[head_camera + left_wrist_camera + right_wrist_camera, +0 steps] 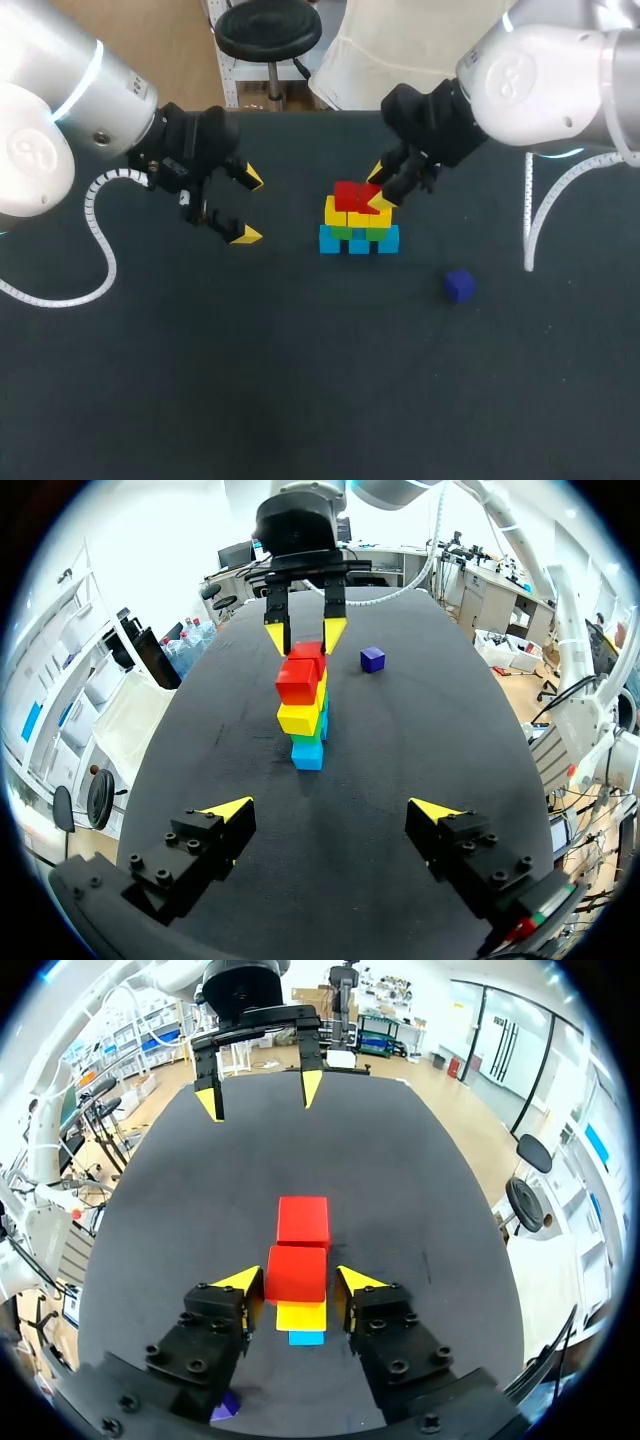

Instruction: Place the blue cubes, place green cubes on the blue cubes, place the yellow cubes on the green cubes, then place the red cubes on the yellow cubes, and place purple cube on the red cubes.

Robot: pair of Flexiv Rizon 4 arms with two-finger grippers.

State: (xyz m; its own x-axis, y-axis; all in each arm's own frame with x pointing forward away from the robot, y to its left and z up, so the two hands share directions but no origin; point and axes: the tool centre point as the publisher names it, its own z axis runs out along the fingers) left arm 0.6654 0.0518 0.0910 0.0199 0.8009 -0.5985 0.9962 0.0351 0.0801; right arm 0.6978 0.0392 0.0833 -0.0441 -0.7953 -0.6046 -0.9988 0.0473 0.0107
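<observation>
A cube stack stands mid-table: blue cubes [358, 241] at the base, green [352, 231] on them, yellow [345, 213] above, and red cubes [352, 195] on top. My right gripper [378, 187] hangs over the stack, its fingers on either side of the nearer red cube [297, 1272]. A small gap shows at one finger, so it is open. A second red cube [303, 1222] lies just ahead of it. The purple cube [459, 286] sits alone on the table, right of the stack. My left gripper [250, 207] hovers wide open and empty, left of the stack.
The black table [300, 380] has wide bare room in front of the stack and to its left. In the left wrist view the stack [298, 680] stands straight ahead of my left gripper [331, 810], and the right gripper [305, 635] is above it.
</observation>
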